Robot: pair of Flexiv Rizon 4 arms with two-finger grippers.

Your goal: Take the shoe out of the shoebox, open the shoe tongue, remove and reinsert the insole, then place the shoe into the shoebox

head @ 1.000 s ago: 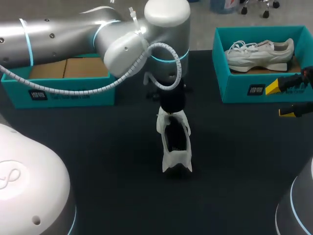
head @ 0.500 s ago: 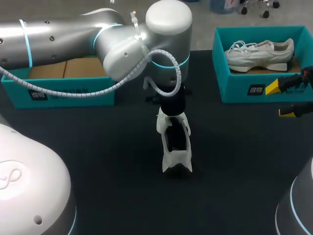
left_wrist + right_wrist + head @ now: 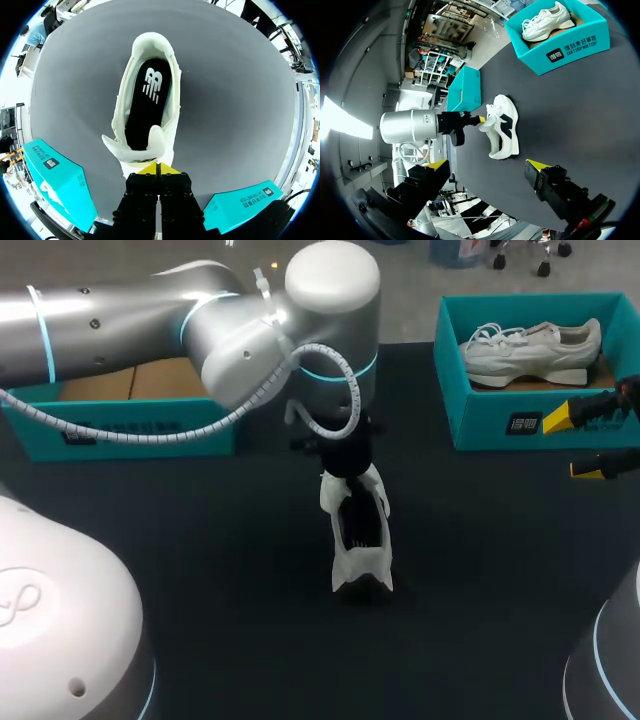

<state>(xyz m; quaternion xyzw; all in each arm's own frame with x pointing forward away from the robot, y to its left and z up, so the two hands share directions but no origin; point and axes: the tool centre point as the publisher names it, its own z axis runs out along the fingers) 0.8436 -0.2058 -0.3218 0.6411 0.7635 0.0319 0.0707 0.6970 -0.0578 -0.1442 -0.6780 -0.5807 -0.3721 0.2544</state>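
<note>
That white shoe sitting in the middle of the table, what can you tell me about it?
The white shoe is a soft-looking trainer with a dark patch on its side, standing on its sole on the black table. Its opening gapes wide, showing the black insole with a white mark lying flat inside. The tongue is pulled up and forward. The left hand pinches the shoe by its tongue; nothing else touches it.
</note>
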